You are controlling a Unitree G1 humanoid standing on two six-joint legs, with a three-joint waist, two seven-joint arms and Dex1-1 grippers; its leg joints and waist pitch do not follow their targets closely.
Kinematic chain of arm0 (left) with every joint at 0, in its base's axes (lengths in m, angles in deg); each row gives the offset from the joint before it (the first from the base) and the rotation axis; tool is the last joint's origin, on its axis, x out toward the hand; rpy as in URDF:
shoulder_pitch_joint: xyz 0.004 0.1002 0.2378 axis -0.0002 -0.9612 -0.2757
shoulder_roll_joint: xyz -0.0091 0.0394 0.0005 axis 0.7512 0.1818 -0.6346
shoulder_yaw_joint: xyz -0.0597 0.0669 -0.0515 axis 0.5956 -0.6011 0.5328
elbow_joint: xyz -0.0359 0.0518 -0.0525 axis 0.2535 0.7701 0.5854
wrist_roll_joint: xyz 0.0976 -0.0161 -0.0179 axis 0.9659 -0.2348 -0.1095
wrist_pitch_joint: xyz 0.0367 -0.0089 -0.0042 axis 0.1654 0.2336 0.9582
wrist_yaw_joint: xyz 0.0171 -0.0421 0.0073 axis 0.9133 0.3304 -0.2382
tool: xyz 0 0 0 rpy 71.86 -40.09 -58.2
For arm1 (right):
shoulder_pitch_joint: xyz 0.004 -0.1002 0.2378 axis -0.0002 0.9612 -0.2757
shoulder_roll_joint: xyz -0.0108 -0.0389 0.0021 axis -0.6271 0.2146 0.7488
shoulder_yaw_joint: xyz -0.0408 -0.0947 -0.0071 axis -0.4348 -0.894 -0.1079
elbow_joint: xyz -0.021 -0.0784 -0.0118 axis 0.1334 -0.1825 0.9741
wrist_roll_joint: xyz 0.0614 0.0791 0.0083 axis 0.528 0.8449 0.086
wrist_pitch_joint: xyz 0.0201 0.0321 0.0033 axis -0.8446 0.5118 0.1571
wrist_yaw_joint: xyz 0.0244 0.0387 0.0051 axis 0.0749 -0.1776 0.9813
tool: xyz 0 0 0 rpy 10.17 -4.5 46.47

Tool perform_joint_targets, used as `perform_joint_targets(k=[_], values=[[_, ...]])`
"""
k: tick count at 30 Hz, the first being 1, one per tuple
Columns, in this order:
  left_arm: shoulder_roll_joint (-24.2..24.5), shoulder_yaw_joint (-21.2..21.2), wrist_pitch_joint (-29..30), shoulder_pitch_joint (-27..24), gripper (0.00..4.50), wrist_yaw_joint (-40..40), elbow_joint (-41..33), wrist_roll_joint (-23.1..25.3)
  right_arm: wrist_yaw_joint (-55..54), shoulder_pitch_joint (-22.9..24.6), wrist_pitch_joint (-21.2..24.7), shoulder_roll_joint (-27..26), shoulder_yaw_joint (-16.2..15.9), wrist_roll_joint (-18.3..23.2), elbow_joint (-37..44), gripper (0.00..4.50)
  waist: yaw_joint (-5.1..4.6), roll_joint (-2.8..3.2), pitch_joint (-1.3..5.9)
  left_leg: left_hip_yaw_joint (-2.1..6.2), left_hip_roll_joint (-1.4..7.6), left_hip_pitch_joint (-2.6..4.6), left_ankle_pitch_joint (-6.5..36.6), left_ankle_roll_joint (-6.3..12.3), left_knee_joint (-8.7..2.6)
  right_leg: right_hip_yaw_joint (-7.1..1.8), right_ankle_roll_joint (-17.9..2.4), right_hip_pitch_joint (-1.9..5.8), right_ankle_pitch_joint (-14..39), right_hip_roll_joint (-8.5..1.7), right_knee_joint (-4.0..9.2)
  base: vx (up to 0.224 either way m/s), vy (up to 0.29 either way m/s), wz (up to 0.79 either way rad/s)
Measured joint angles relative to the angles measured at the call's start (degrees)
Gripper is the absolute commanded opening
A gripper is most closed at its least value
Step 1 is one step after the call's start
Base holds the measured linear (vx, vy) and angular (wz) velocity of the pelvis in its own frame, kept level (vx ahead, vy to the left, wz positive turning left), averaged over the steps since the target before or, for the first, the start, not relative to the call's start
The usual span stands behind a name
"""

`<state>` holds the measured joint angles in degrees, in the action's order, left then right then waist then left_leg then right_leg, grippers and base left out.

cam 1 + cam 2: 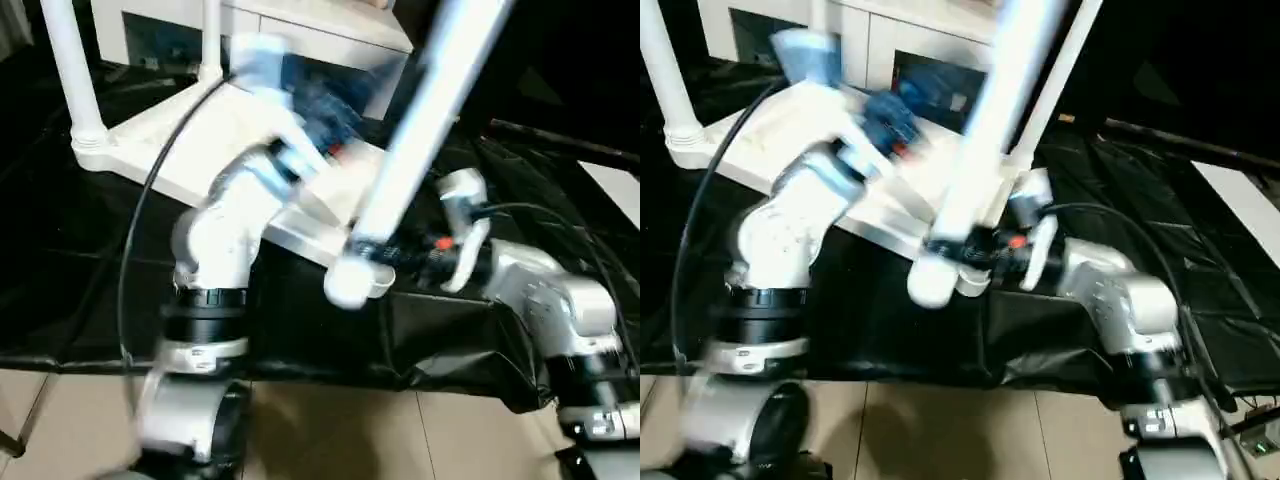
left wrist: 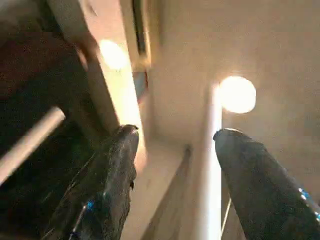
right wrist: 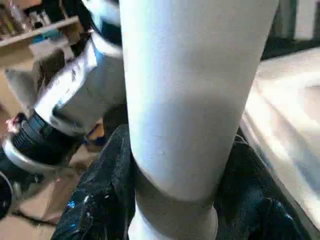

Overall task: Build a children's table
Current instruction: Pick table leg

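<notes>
1. You are partway through fitting the legs. The tabletop (image 1: 190, 150) lies upside down on the black sheet (image 1: 70, 260), and one leg (image 1: 70, 70) already stands upright in its far-left corner socket, well away from both pincers. A second upright leg shows at the top of the left eye view behind the left arm.

2. Your right pincer (image 3: 175, 200) is clenched around a loose leg (image 1: 425, 140) close to its thick rounded end. A black finger presses on each side of the tube, and the rest of the leg slants up and away above the pincer.

3. The thick end (image 1: 932, 280) hangs just below that grip, near the front edge of the tabletop and apart from it. It is not yet in a socket, as far as you can judge.

4. Your left pincer (image 2: 175, 135) is released, its two fingers spread with nothing between them. It hovers over the tabletop, beside the slanted leg and apart from it.

5. The next move probably calls for standing the held leg upright, lining its thick end over an empty corner socket, then pushing straight down. The right corner already has an upright leg too, so only the near corner by the held leg's thick end is free.

6. The free left pincer could steady the tabletop or guide the leg while you press.

7. You can read no brand, label or writing anywhere; the red and blue marks on the arms are too blurred to make out.
</notes>
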<state>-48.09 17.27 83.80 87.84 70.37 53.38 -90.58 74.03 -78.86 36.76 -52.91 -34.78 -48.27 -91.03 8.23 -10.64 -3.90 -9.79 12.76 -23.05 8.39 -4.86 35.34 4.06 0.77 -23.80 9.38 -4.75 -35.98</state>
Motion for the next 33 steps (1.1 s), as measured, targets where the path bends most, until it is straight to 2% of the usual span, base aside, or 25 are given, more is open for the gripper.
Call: perform_joint_targets(k=[1,6,8,12,14,16,18,19,20,23,24,28,30,33], values=[[-0.41,0.82,0.15,-0.95,2.92,0.04,-0.05,-2.05,-1.02,0.49,0.00,-0.41,0.93,0.55,0.89,1.86,0.05,0.00,0.00,0.00,0.00,0.00,0.00,0.00,0.00,0.00,0.00,0.02,0.00,0.00,0.03,0.000,0.000,0.00],[-0.63,0.80,4.53,-4.51,2.92,-0.91,-5.00,-5.73,-7.14,3.75,-0.01,-1.24,5.98,2.66,5.84,1.86,0.20,-0.02,-0.01,0.00,0.00,-0.05,0.01,0.00,0.00,0.00,0.03,0.04,0.02,0.00,0.12,0.000,0.000,0.00],[-0.70,-0.15,6.11,-5.48,3.10,-0.89,-8.21,-6.61,-10.05,4.91,-0.65,-1.97,8.33,2.78,6.45,1.86,0.10,-0.01,-0.01,0.00,0.00,-0.04,0.01,0.00,-0.01,0.00,0.06,0.03,0.04,0.00,0.14,0.000,0.000,0.00],[-0.50,-4.32,6.78,-8.02,3.31,-1.02,-12.35,-5.56,-15.83,7.49,-2.35,-3.37,10.66,2.04,6.89,1.86,-0.02,0.39,-0.04,0.00,-0.01,-0.02,0.01,0.00,-0.02,-0.01,0.09,0.04,0.05,0.00,0.21,0.000,0.000,0.00],[0.19,-6.54,5.89,-9.28,3.61,-1.11,-13.30,-2.97,-18.06,8.50,-3.23,-3.37,10.73,0.44,6.80,1.86,-0.14,0.73,-0.02,0.04,-0.01,-0.02,0.02,0.00,-0.03,0.03,0.10,0.05,0.05,0.01,0.27,0.000,0.000,0.00],[1.33,-8.51,5.07,-10.53,3.71,-1.09,-13.93,0.03,-20.10,9.87,-4.43,-3.23,10.76,-1.63,6.75,1.86,-0.20,1.13,0.00,0.05,-0.01,0.00,0.02,0.00,-0.04,0.04,0.12,0.05,0.05,0.00,0.33,0.000,0.000,0.00],[2.26,-9.93,4.48,-11.23,3.74,-1.11,-14.41,2.70,-22.73,10.62,-5.05,-3.25,10.51,-4.17,6.62,1.86,-0.30,1.26,0.00,0.06,-0.01,0.00,0.02,0.00,-0.09,0.06,0.13,0.02,0.04,0.00,0.35,0.000,0.000,0.00],[2.70,-10.76,4.44,-11.67,4.05,-1.22,-14.88,3.69,-24.59,11.03,-5.80,-3.32,10.46,-5.61,6.55,1.86,-0.35,1.30,0.00,0.06,-0.01,0.00,0.02,0.00,-0.13,0.07,0.13,0.02,0.04,0.00,0.37,0.000,0.000,0.00],[3.20,-11.60,4.04,-12.21,4.11,-1.29,-15.43,4.70,-26.10,11.35,-6.39,-3.64,10.50,-6.31,6.56,1.86,-0.37,1.35,0.03,0.07,-0.01,0.02,0.02,0.00,-0.15,0.08,0.13,0.03,0.04,0.00,0.39,0.000,0.000,0.00],[5.67,-14.55,0.23,-12.98,4.12,-1.93,-15.97,10.45,-29.24,12.91,-7.49,-5.60,10.22,-7.85,7.31,1.86,-0.60,1.49,0.07,0.07,-0.01,0.04,0.02,0.00,-0.40,0.13,0.14,0.05,0.03,0.02,0.63,0.000,0.000,0.00],[6.23,-14.99,-0.65,-13.10,4.35,-2.16,-15.97,11.94,-29.76,13.49,-7.88,-5.89,9.99,-7.95,7.36,1.86,-0.60,1.60,0.10,0.07,-0.02,0.04,0.02,0.00,-0.55,0.16,0.14,0.06,0.03,0.03,0.82,0.000,0.000,0.00],[7.38,-15.21,-3.18,-14.88,4.50,-2.93,-17.54,15.49,-32.17,15.65,-8.83,-7.01,9.04,-10.00,9.32,1.86,-0.87,1.96,0.10,0.01,-0.10,0.04,0.01,0.00,-0.69,0.06,0.18,0.08,-0.03,0.02,0.97,0.000,0.000,0.00],[8.33,-16.09,-5.50,-15.71,4.50,-5.28,-17.67,19.42,-35.38,16.07,-10.22,-7.15,7.88,-13.37,9.60,1.86,-1.02,2.02,0.13,0.01,-0.10,0.10,0.01,-0.01,-0.78,0.06,0.18,0.10,-0.04,0.03,0.95,0.000,0.000,0.00],[11.14,-17.48,-9.52,-18.14,4.50,-11.21,-17.14,27.94,-46.80,16.00,-12.35,-8.19,7.54,-21.33,7.89,1.86,-1.39,2.14,0.18,-0.02,-0.12,0.13,-0.01,-0.04,-0.89,0.03,0.19,0.09,-0.03,0.05,0.91,0.000,0.000,0.00]])
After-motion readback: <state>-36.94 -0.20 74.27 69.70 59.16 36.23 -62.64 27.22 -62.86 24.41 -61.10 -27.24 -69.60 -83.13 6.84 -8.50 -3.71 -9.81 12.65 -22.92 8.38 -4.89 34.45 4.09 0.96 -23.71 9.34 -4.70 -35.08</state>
